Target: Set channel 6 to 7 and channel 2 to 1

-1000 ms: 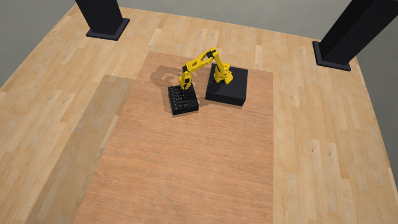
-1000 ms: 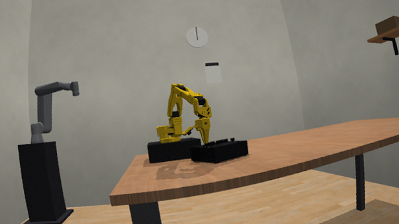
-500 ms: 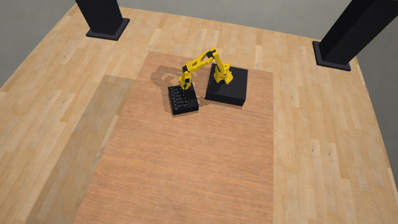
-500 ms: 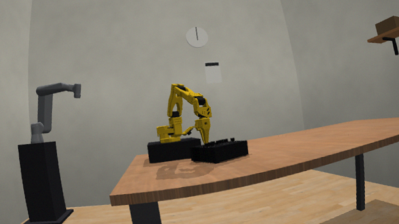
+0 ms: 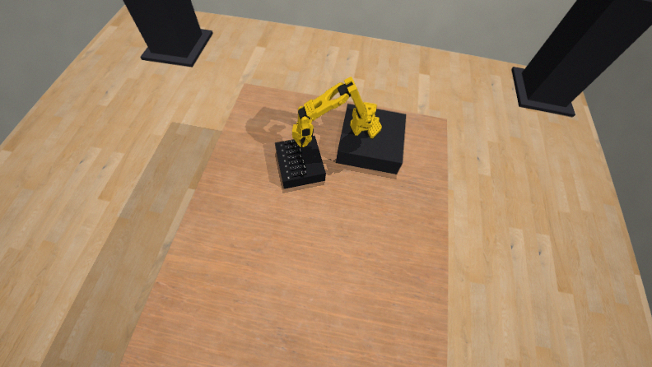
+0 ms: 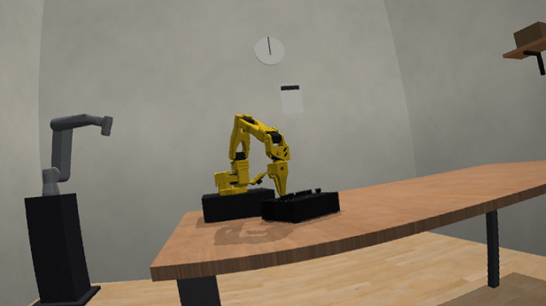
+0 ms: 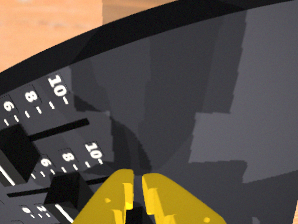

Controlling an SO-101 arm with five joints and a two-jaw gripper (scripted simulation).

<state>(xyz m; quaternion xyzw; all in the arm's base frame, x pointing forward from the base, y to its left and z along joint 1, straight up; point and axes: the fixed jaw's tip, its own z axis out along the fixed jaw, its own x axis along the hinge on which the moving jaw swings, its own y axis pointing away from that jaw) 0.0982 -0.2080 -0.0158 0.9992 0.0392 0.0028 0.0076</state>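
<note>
The lighting desk is a black box with several fader rows, on the wooden table beside the arm's black base. It also shows in the exterior view and fills the wrist view. My yellow gripper points down at the desk's far end, with its tips at the top surface near the first fader rows. In the wrist view the two fingers are slightly apart, right of the white level marks that end in 10. A black fader cap sits at the left. Another is between the fingers.
The arm's black base block stands right of the desk. A grey arm on a black pedestal stands off the table at the left. Two black pillars stand at the far floor corners.
</note>
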